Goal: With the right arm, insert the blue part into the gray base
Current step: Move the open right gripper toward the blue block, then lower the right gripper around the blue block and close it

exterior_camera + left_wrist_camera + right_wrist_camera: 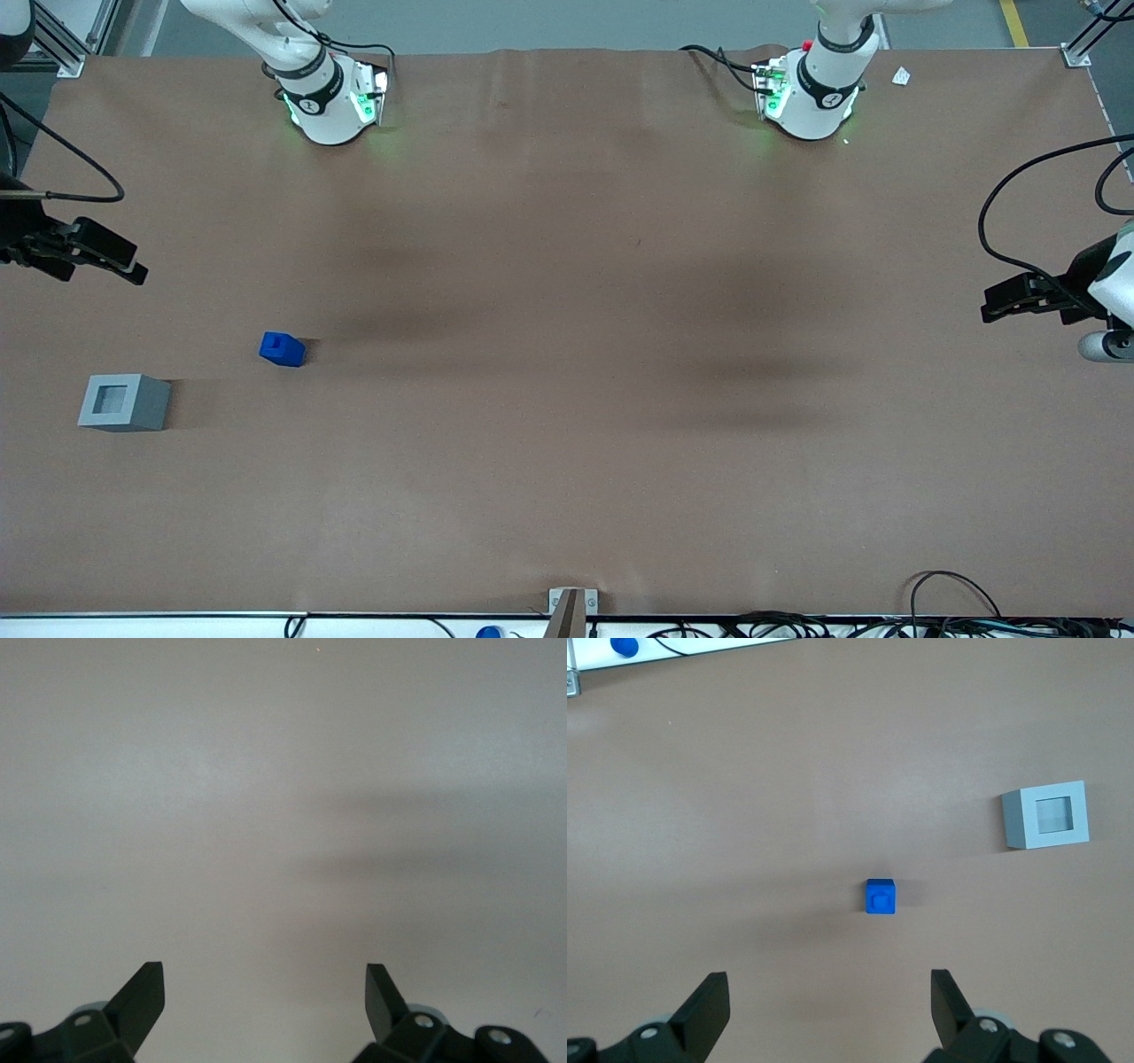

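While nothing is yet held, the layout reads plainly. Brown table (567, 461) fills the front view, with both task pieces lying toward the working arm's end.

Right arm (292, 62): base lit green, farther from the front camera than either piece. Its gripper (97, 257) hangs high at the table's edge, above the surface and well apart from both blocks. Wrist view shows the gripper (830, 992) with fingers (704, 1001) spread wide and nothing between them.

Gray base (124, 402): sits flat on the table, square socket facing up, empty. Wrist view gives the same: gray base (1045, 815), socket open to the camera.

Blue part (283, 349): rests on the table, a little farther from the front camera than the base and clear of it, not touching. Wrist view shows the blue part (881, 896) with its stub facing up toward the camera.

Key relation: the block lies ahead of the open fingers, roughly on the midline between them, slightly toward one finger. Its outline looks near-square, so no strong long axis; its sides look roughly square to the finger line. Judgement: a forward, downward reach with little sideways correction should bracket it. Stub faces up, so it may need turning over before it meets the socket.
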